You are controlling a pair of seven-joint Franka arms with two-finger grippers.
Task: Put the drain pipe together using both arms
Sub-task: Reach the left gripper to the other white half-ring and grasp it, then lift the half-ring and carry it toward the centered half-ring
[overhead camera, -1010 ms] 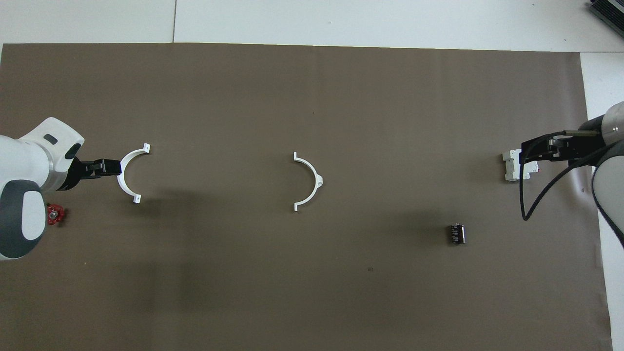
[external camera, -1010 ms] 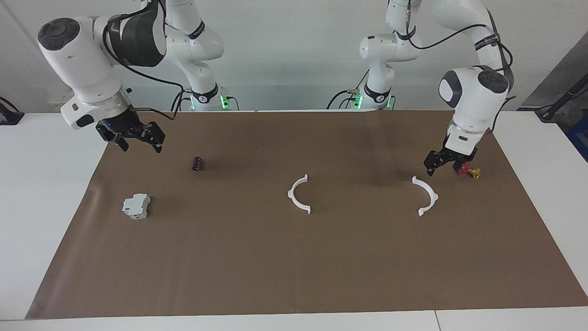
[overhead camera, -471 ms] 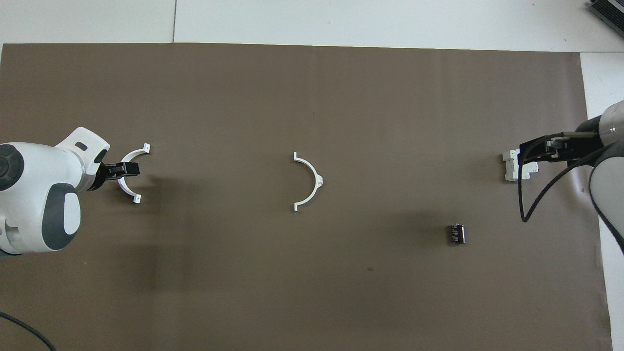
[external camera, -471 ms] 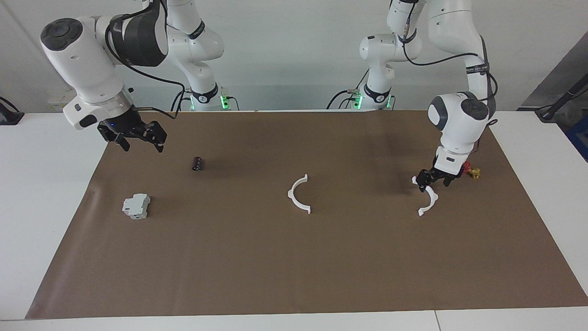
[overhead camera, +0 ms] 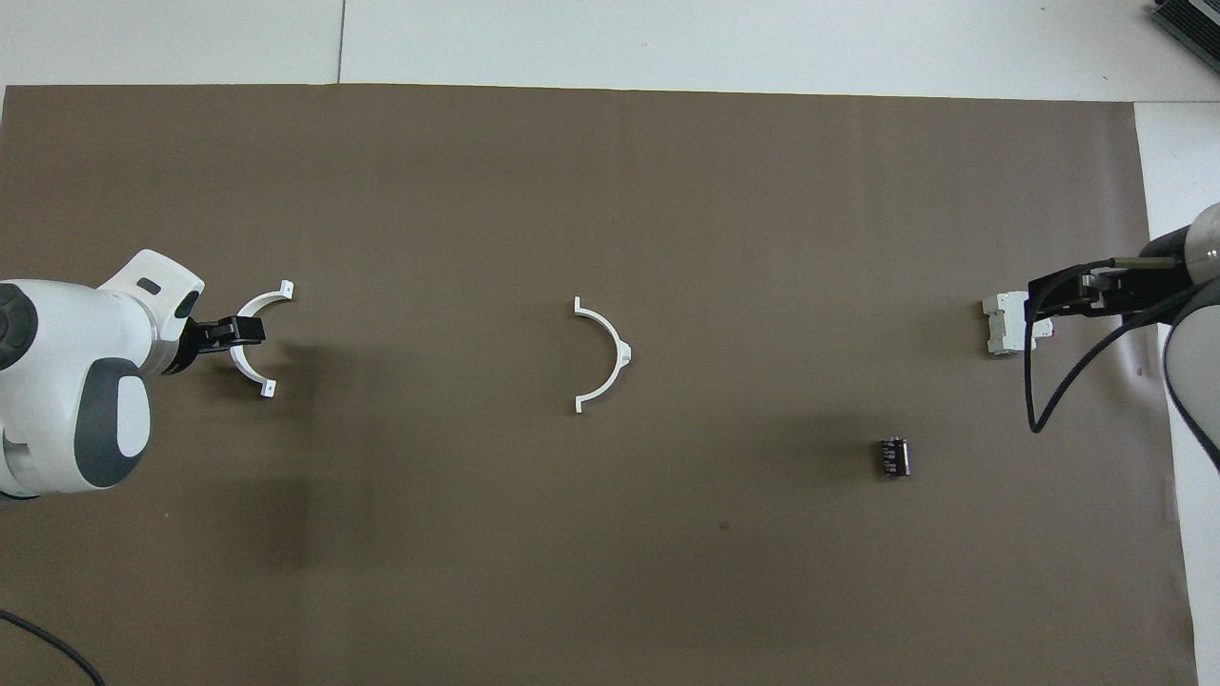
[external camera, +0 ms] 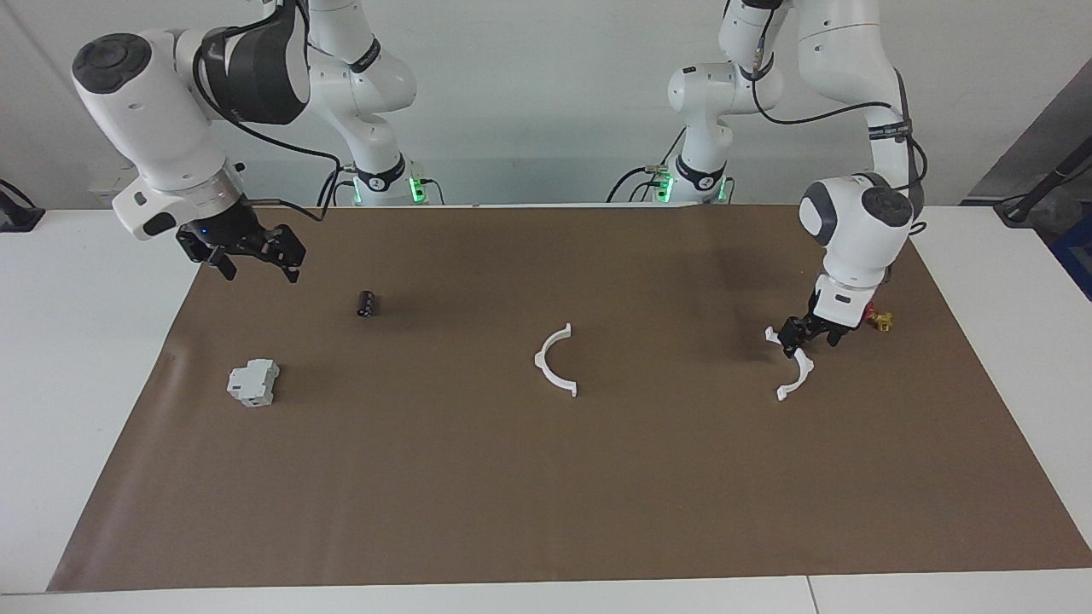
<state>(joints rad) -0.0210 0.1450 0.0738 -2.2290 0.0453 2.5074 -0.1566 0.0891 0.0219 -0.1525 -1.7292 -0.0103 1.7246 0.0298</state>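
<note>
The drain pipe lies as two white half-rings on the brown mat. One half-ring rests at the middle. The other half-ring lies toward the left arm's end. My left gripper is down at this half-ring, open, with its fingers on either side of the curved band. My right gripper hangs open and holds nothing, raised over the mat at the right arm's end; in the overhead view it overlaps the grey-white block.
A small black cylinder and a grey-white boxy block lie toward the right arm's end. A small red and yellow part sits beside the left gripper, nearer to the robots than its half-ring.
The left arm swung over its half-ring and lowered, bringing the open gripper down around the band. The right arm barely shifted.
</note>
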